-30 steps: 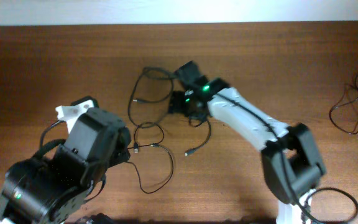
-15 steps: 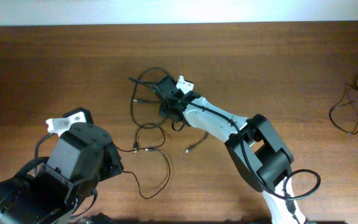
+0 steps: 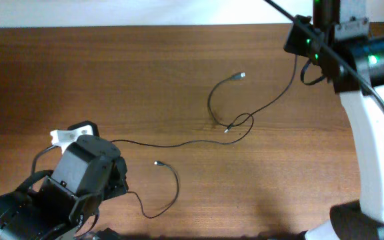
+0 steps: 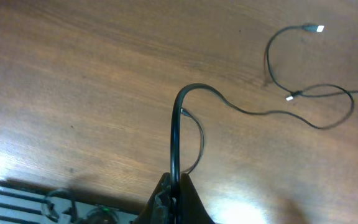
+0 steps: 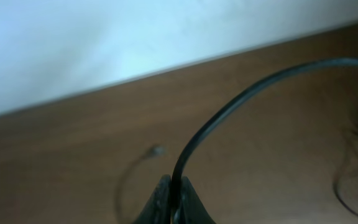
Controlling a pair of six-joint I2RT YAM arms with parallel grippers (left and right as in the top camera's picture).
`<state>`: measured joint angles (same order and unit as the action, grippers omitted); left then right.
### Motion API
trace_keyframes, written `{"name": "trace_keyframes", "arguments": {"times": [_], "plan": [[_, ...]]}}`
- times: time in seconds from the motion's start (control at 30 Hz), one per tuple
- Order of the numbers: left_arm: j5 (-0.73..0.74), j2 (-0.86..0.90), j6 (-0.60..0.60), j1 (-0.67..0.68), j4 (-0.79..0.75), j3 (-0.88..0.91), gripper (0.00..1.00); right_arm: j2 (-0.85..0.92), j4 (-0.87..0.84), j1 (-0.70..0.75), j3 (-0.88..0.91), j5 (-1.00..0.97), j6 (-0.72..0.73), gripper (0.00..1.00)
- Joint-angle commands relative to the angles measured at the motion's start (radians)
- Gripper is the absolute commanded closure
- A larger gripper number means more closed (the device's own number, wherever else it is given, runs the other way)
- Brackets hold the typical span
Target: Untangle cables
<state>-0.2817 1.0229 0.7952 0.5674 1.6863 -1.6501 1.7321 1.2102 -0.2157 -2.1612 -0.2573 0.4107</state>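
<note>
Overhead, the cables (image 3: 172,144) lie strung out across the wooden table (image 3: 79,73) between the two arms. The left pincer (image 4: 175,186) is clenched on one black strand. In the left wrist view the strand rises straight up from the closed fingertips and bends over. It then runs ahead and to the right of the pincer towards a loose loop (image 4: 352,106). A second, thinner curve sits just beside the gripped strand near the fingertips; I cannot tell whether it is the same cord. Beyond the loop, further ahead of this pincer, a silver plug (image 4: 317,28) lies on the wood.

The right pincer (image 5: 174,186) is also clenched on a strand, which arcs up from its fingertips and off to the right. That view is blurred, and a pale blob (image 5: 157,150) ahead of the fingertips is probably a plug. Overhead, this strand runs nearly straight from the right pincer down to the loop, well apart from the left pincer. A small plug (image 3: 157,163) rests near the left arm (image 3: 79,180).
</note>
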Motion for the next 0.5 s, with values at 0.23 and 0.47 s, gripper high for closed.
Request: {"name": "trace_keyframes", "arguments": {"times": [0.23, 0.47], "plan": [[-0.402, -0.21, 0.208, 0.001, 0.002, 0.002, 1.0, 0.142, 0.149, 0.441, 0.005, -0.365, 0.23, 0.96], [-0.885, -0.28, 0.371, 0.002, -0.199, 0.01, 1.0, 0.143, 0.124, 0.554, 0.005, 0.191, 0.113, 0.96]]}}
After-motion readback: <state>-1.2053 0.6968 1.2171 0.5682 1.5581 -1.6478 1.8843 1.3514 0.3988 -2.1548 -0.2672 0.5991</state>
